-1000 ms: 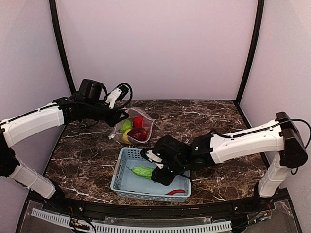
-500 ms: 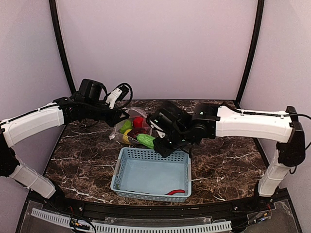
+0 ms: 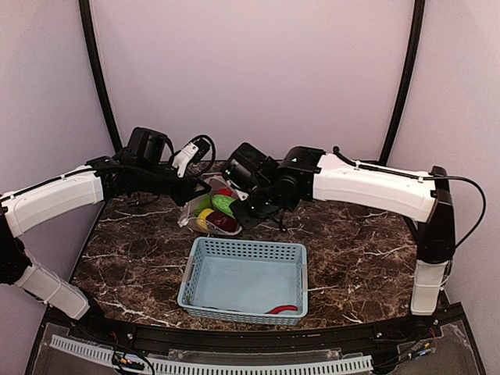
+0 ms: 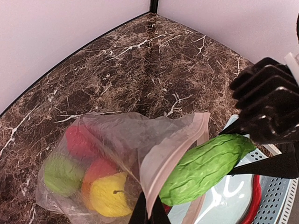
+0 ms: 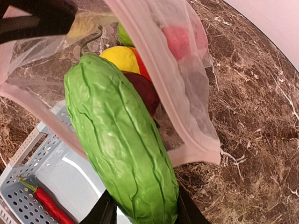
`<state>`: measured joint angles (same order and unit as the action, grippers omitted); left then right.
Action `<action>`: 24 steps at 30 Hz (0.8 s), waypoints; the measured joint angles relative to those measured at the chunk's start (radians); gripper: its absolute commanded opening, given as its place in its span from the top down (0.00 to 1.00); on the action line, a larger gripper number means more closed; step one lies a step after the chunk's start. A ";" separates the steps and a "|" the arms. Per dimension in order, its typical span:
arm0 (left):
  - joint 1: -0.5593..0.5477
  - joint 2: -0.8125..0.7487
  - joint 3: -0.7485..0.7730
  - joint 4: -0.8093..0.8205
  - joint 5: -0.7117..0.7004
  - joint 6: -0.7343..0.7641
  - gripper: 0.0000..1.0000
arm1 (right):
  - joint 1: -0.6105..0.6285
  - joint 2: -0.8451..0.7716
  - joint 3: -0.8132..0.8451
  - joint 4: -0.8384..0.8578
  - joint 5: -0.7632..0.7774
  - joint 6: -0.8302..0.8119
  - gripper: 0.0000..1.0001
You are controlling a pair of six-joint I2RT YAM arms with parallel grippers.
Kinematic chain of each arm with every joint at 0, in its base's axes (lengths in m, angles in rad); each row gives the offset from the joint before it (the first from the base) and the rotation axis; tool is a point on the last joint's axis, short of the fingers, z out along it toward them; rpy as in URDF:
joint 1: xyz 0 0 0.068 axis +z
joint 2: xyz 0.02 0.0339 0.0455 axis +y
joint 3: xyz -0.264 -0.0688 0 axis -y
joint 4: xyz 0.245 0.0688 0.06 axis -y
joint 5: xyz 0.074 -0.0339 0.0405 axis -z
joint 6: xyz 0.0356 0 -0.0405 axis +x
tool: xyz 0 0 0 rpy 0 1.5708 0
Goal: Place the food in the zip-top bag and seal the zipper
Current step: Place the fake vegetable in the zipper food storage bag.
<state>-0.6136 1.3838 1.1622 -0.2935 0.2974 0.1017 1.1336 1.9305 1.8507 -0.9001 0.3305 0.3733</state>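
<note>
At the mouth of the bag (image 4: 117, 133), the cucumber (image 5: 121, 140) hangs tilted, its far tip between the bag's two lips and just beside the pinkish zipper (image 4: 174, 151). The right end effector (image 5: 142, 215) clamps its near end. Yellow, green and red peppers (image 4: 110, 193) lie inside the bag. The left end effector (image 4: 148, 213), pressed together, pinches the mouth edge and holds it up. Nearby, a chilli (image 5: 44, 201) lies in the basket (image 3: 199, 269) on the surface (image 3: 351, 258).
</note>
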 measured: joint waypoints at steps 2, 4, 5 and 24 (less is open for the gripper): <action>-0.006 0.000 0.000 0.000 0.002 0.000 0.99 | -0.003 0.032 0.039 -0.006 0.004 -0.006 0.67; -0.011 0.000 0.000 0.000 0.002 0.001 0.99 | -0.004 0.065 0.078 -0.010 0.006 -0.018 0.66; -0.013 0.000 0.000 0.000 0.002 0.001 0.99 | -0.005 0.081 0.097 -0.013 0.007 -0.022 0.66; -0.018 0.006 0.000 0.000 -0.024 -0.005 0.99 | -0.018 0.237 0.270 -0.018 0.092 -0.063 0.41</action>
<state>-0.6315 1.3895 1.1622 -0.2935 0.2729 0.0963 1.1156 2.1670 2.1204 -0.9184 0.4229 0.3107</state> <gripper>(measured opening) 0.008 0.526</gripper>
